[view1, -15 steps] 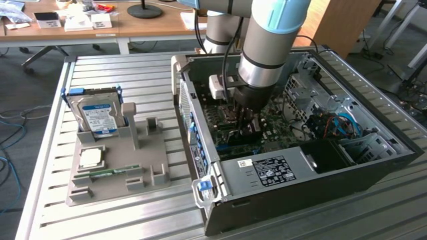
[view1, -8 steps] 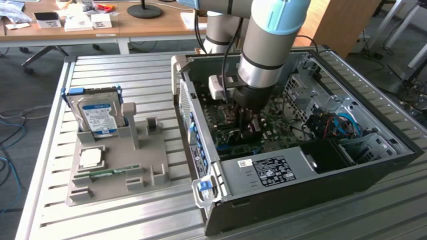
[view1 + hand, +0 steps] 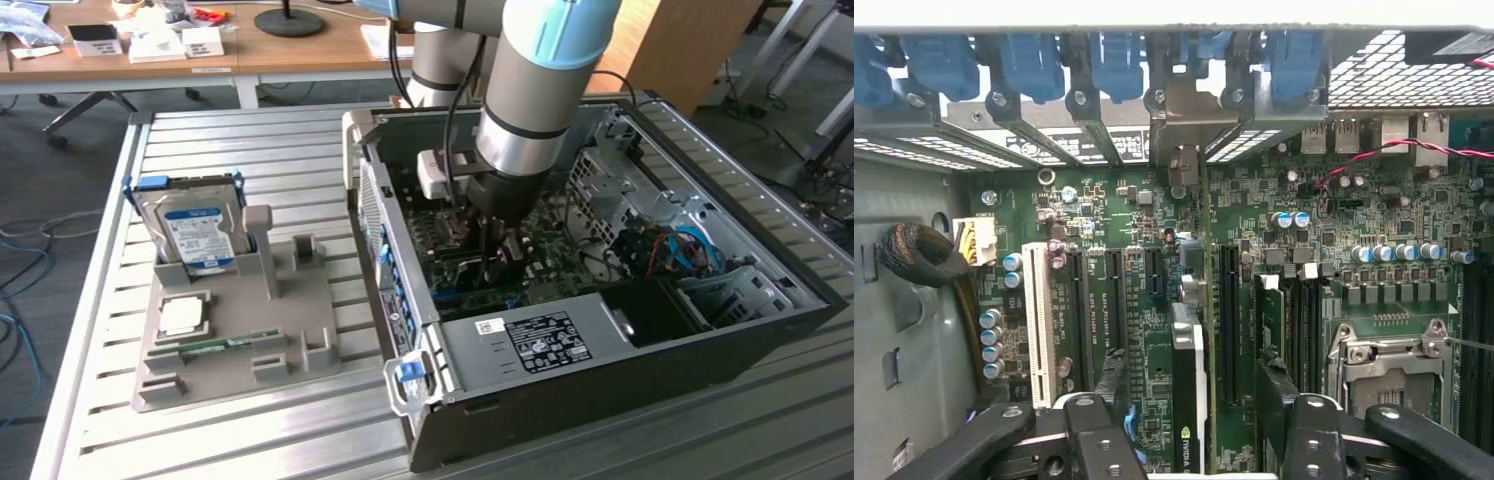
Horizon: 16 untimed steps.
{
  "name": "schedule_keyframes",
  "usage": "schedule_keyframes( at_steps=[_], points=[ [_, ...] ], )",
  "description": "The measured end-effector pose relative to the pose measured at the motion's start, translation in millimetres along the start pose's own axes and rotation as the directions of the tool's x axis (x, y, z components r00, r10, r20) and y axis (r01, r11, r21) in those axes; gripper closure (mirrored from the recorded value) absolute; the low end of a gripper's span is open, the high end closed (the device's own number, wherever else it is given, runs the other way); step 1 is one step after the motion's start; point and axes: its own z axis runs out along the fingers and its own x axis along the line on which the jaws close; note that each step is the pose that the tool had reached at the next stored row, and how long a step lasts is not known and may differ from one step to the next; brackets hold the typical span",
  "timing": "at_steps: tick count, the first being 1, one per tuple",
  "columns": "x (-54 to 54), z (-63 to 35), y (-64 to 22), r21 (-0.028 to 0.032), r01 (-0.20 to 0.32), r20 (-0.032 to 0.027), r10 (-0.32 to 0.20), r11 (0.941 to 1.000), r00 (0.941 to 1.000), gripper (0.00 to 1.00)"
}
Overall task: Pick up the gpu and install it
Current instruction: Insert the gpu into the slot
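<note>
Grey-and-blue robot arm (image 3: 534, 90) reaches straight down into the open black computer case (image 3: 694, 330) on the slatted metal table (image 3: 267, 420).
Its black claw (image 3: 1194, 440) stands with fingers (image 3: 1094, 440) apart, either side of the thin gpu card (image 3: 1189, 400), seen edge-on, upright in a slot on the green motherboard (image 3: 1254, 230), its silver bracket (image 3: 1189, 120) at the rear wall.

- Exterior view: even, diffuse light, brightest on the metal table at left; soft shadows inside the computer case (image 3: 747, 330).
- Wrist view: motherboard (image 3: 1154, 250) sharp; lower-edge foreground dark but sharp.
</note>
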Motion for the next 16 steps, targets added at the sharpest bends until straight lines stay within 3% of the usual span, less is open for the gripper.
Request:
schedule_keyframes(
  at_steps=[9,16],
  points=[
    [-1.0,-16.2,-0.2,0.0001,0.0,0.0002,0.0,1.0,1.0,0.37],
    [-2.1,-35.3,-0.5,0.0001,0.0,0.0002,0.0,1.0,1.0,0.37]
  ],
)
